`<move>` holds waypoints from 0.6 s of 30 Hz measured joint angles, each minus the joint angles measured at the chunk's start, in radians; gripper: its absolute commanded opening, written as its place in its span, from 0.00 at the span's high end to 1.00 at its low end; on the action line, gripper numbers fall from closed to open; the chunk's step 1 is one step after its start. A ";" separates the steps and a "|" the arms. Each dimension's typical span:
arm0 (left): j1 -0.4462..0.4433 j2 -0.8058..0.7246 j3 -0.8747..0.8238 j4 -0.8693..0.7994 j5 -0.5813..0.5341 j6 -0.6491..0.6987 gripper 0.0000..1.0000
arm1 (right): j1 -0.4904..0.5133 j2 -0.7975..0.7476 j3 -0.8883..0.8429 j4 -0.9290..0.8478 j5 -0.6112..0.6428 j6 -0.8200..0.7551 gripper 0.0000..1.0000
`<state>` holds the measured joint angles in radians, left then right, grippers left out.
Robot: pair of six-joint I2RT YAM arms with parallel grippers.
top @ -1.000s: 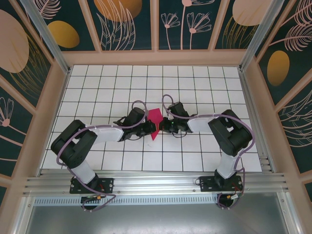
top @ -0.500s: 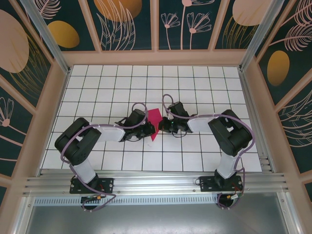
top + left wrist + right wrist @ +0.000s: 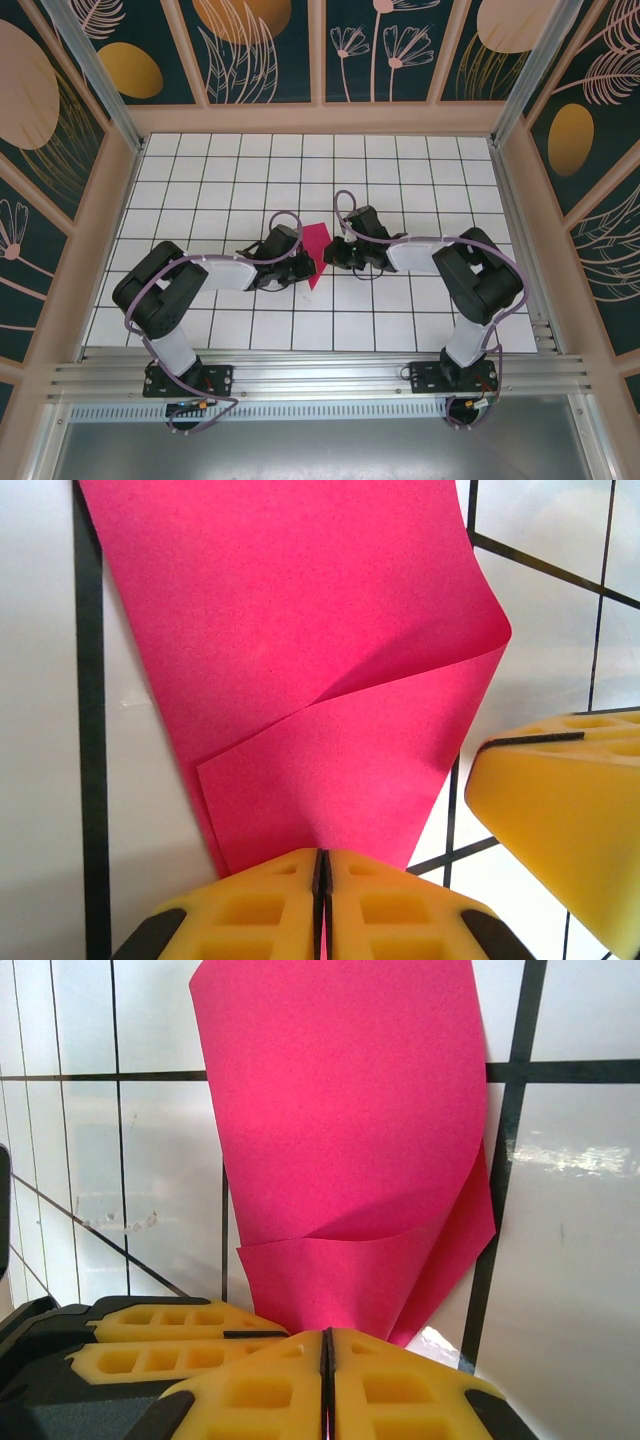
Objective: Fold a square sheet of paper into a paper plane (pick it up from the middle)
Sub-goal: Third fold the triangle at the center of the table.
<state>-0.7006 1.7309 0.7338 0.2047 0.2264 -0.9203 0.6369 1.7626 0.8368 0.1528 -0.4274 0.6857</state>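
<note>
The square sheet of paper (image 3: 318, 243) is magenta-pink and lies on the white tiles at the table's middle, folded over on itself with a soft rolled bend. It tapers towards its near tip. My left gripper (image 3: 305, 266) is at its left side and my right gripper (image 3: 330, 254) at its right side. In the left wrist view the yellow fingers of the left gripper (image 3: 322, 865) are shut on the edge of the doubled paper (image 3: 300, 630). In the right wrist view the right gripper (image 3: 325, 1345) is likewise shut on the paper (image 3: 340, 1110).
The two grippers sit almost against each other: a yellow finger of the right one (image 3: 560, 810) shows beside the left jaws, and the left one's fingers (image 3: 150, 1345) lie beside the right jaws. Wooden walls (image 3: 320, 120) ring the tiled table.
The left arm's elbow has swung a little to the right and the right gripper has stayed in place beside the paper. The paper stays pinched between both.
</note>
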 measured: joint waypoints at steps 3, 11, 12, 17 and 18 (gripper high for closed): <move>0.000 0.000 0.001 0.000 0.000 0.002 0.88 | 0.000 0.001 0.000 0.000 0.000 0.000 0.90; 0.000 0.004 0.007 -0.012 -0.006 0.006 0.89 | 0.000 0.038 0.011 -0.001 0.008 -0.015 0.90; 0.000 0.004 0.007 -0.014 -0.007 0.008 0.89 | 0.000 0.043 0.014 -0.001 0.008 -0.018 0.90; -0.002 0.004 0.013 -0.026 -0.018 0.020 0.89 | 0.000 0.060 0.034 -0.008 0.015 -0.026 0.90; -0.003 0.004 0.013 -0.026 -0.020 0.023 0.89 | 0.000 0.060 0.036 -0.011 0.017 -0.026 0.90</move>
<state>-0.7033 1.7348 0.7467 0.1783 0.2062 -0.8978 0.6365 1.8225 0.8730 0.1413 -0.4107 0.6601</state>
